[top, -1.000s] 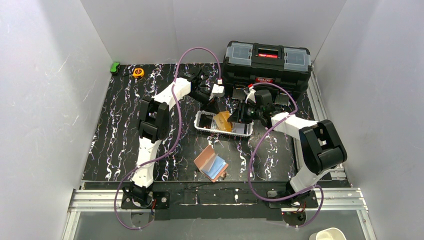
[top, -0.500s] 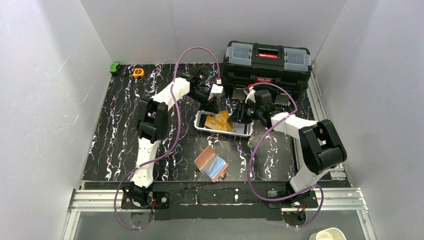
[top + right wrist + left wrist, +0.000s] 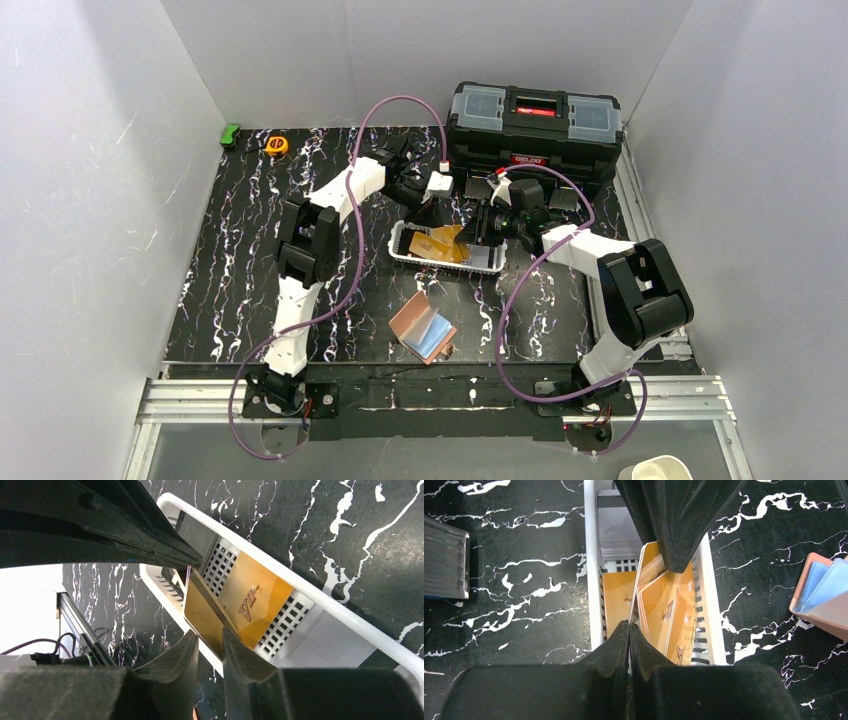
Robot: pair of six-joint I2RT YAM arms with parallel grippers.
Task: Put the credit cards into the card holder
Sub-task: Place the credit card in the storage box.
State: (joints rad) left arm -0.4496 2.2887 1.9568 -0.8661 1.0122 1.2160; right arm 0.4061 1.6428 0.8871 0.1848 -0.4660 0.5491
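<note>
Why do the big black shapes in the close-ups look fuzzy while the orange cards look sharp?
Left wrist view: the left fingers sit too near the lens, so they blur; the orange cards look crisp. Right wrist view: same blur on the right fingers, plus a washed-out white patch at left. Top view: even light.

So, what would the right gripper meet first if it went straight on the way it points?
The right gripper would first meet the tilted orange card that stands between its fingers; beyond it, probably the basket floor, though depth is unclear.
</note>
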